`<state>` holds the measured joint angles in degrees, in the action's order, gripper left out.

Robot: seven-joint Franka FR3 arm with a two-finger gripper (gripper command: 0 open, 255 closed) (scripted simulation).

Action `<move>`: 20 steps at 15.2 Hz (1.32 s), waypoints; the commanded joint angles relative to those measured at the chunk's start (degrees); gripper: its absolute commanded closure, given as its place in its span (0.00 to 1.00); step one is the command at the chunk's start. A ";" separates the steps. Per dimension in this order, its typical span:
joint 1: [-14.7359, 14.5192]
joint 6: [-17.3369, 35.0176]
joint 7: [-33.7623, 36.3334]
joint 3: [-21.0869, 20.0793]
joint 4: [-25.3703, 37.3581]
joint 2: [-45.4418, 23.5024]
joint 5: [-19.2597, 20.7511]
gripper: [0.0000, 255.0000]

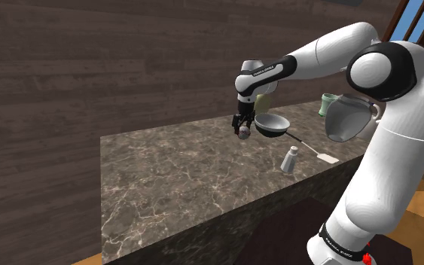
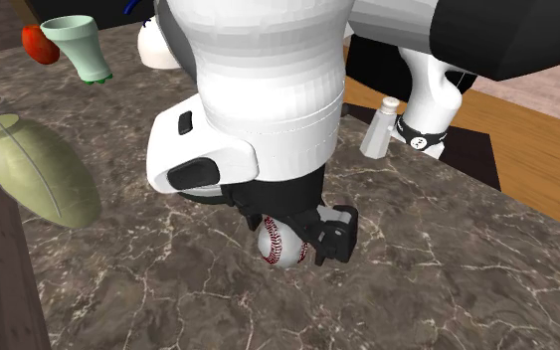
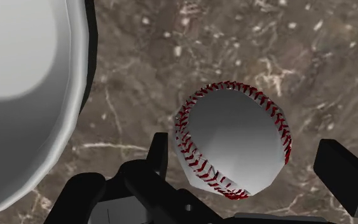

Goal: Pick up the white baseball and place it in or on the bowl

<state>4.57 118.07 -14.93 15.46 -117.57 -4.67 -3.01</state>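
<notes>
Finding: my tool (image 2: 292, 242) is open around the baseball (image 2: 281, 245), one black finger on each side, with the ball seated low, near the fingertips. In the wrist view one finger (image 3: 160, 151) stands just beside the red stitching, not touching it. The other is well clear of the ball's edge, so there is no grip yet.

Position: the ball rests on the tabletop between my open fingers just beside the bowl (image 1: 271, 126), on the shoulder view's left of it. It is not yet over the bowl. It is not yet lifted off the tabletop (image 1: 172, 173).

Risks noted:
- A round ball held at the fingertips may roll out during a quick sideways move and run along the tabletop toward its edge.
- If I travel too low, the ball or a finger may strike the bowl's rim (image 3: 77, 95) and push or tip the bowl.
- Opening off-centre may bounce the ball off the rim rather than into the bowl.
- The shaker (image 1: 290, 159) stands near, beyond the bowl; an overshoot could knock it over.
</notes>
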 commanded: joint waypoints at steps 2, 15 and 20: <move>0.00 0.09 -0.01 0.00 -0.04 -0.04 -0.01 0.00; -0.02 -0.64 0.09 0.01 0.37 0.29 0.10 1.00; -0.08 -4.28 0.51 0.02 2.64 1.73 0.60 1.00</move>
<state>4.46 114.62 -14.42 15.45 -115.48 -3.21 -2.50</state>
